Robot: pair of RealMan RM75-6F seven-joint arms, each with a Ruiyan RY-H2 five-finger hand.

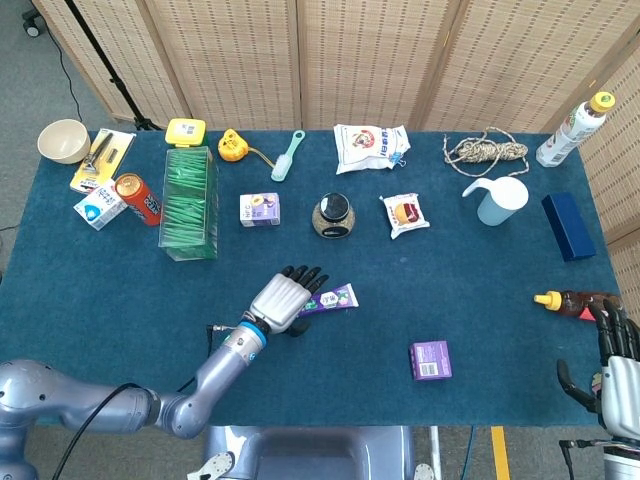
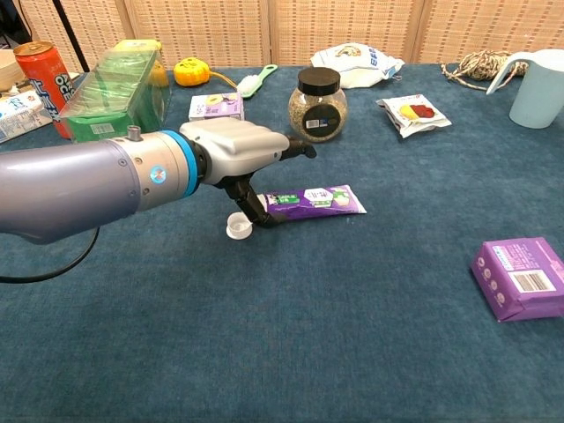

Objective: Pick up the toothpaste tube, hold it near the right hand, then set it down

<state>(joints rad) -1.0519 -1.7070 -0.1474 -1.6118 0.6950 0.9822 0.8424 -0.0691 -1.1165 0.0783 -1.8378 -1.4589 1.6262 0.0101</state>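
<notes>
Left robot hand point(image 1: 283, 300) reaches mid-frame, fingers spread forward, thumb angled down; right robot hand point(image 1: 619, 375) sits lower right, fingers apart.

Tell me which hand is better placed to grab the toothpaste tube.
Left. The left hand is over the toothpaste tube near its cap; the right hand is at the table's near right corner.

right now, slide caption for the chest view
Left hand poised over the purple toothpaste tube lying on the blue cloth table.
</notes>
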